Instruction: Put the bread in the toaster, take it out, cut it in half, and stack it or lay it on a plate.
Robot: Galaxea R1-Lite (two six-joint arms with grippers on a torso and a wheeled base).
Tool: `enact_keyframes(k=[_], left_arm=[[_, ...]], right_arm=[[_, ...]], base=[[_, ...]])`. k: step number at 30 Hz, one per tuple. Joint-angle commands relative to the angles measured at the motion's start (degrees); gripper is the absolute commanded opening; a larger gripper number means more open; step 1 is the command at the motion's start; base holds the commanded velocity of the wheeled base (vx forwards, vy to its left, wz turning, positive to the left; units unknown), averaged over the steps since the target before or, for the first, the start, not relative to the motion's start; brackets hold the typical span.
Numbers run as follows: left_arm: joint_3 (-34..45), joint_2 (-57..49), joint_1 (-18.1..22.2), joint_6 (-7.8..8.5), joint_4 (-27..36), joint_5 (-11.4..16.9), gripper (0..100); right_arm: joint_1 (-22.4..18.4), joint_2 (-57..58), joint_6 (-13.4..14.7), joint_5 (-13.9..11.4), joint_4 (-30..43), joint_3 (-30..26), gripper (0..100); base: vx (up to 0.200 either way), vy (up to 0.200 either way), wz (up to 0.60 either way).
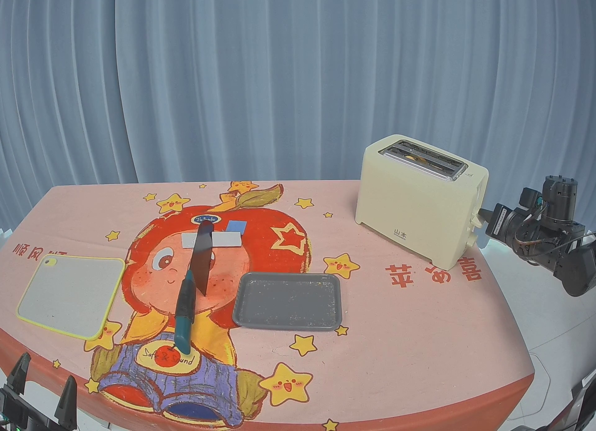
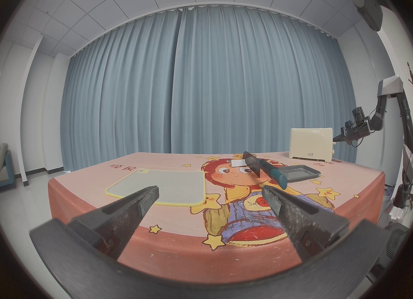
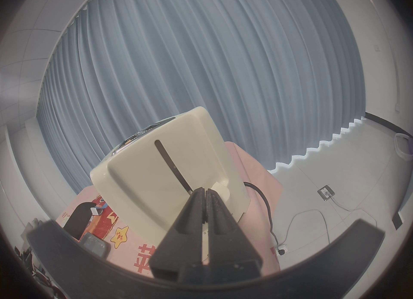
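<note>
toaster [image 1: 422, 202] near table [image 1: 403, 339] edge, right end effector [image 3: 205, 191] at lever [image 3: 221, 185].

you see something brown in the slots [image 1: 423, 160] of the cream plastic toaster [image 1: 416, 209], too small to tell. the black right gripper [image 3: 205, 192] hides part of its lever [image 3: 222, 188].

On the table [image 1: 397, 339] the board [image 1: 71, 294] lies at my far left, near the front edge. Right of it sits the knife [image 1: 186, 308], handle toward me, blade pointing away, a small block [image 1: 211, 239] at its far end. The tray [image 1: 288, 325] lies just right of the knife, mid-table. The toaster [image 1: 422, 209] stands back right, bread [image 1: 415, 155] down in its slot. My right gripper [image 3: 205, 193], jaws together, is at the lever [image 3: 220, 189] on the toaster's right end. My left gripper [image 2: 209, 189], jaws apart, hangs before the table's front edge, near the board.
</note>
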State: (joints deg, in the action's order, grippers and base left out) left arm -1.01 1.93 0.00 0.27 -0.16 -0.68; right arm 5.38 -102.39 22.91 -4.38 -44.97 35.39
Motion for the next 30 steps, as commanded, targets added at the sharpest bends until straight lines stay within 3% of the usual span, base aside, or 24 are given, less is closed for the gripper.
enact_keyframes(k=[1,30], left_arm=[[1.01,0.1,0.0,0.0,-0.02,-0.02,100],[1.01,0.1,0.0,0.0,-0.02,-0.02,100]], right_arm=[[-0.01,-1.06,0.03,-0.02,0.32,-0.06,0],[1.04,3.34,-0.05,0.16,0.06,-0.32,0]], base=[[0.0,0.0,0.0],[0.0,0.0,0.0]])
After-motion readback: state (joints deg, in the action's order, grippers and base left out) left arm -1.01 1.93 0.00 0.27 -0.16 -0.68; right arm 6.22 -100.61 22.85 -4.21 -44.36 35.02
